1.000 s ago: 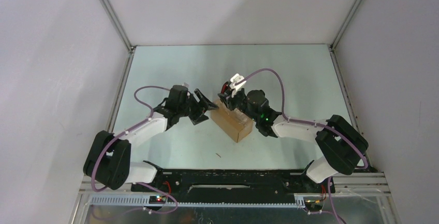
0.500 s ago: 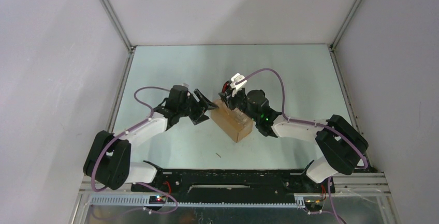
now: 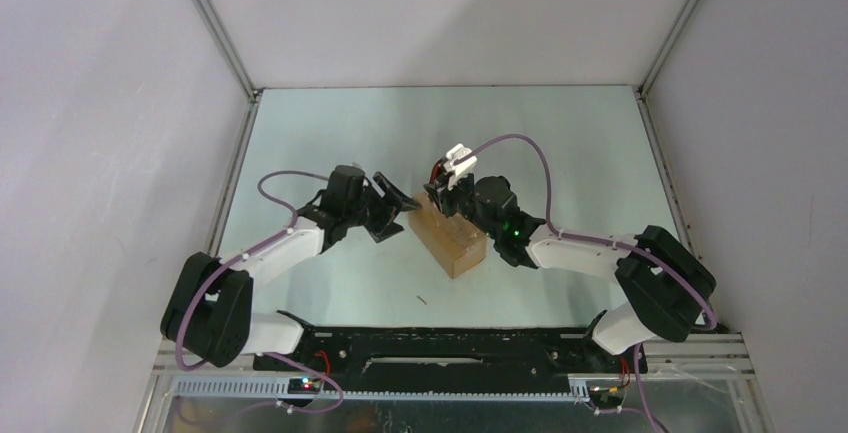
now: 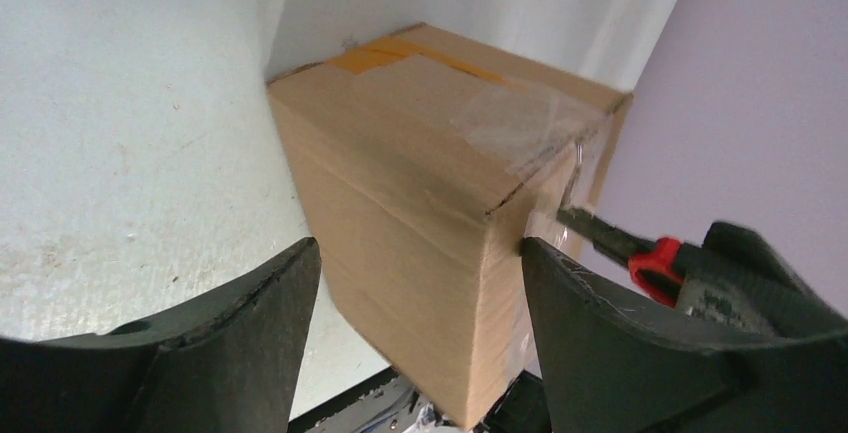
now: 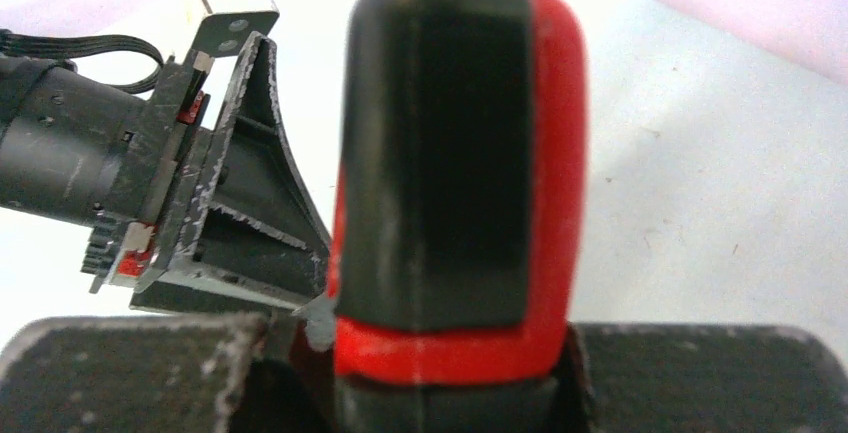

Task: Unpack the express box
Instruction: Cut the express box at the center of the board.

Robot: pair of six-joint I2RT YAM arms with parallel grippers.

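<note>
The express box (image 3: 452, 242), a brown carton with clear tape, lies at the table's middle. In the left wrist view the box (image 4: 420, 163) stands between my left fingers. My left gripper (image 3: 398, 203) (image 4: 420, 249) is open at the box's left end. My right gripper (image 3: 446, 191) (image 5: 450, 378) is shut on a red-and-black utility knife (image 5: 450, 193) at the box's far end. The knife (image 4: 640, 253) has its blade at the taped top edge of the box.
The pale green table (image 3: 560, 143) is walled by white panels at the left, back and right. The right gripper's camera mount (image 5: 200, 203) sits close beside the knife. A small dark speck (image 3: 422, 300) lies near the front edge.
The right gripper with the knife has edged slightly left and nearer along the box's top. The box has shifted a little with it. The left gripper keeps its place.
</note>
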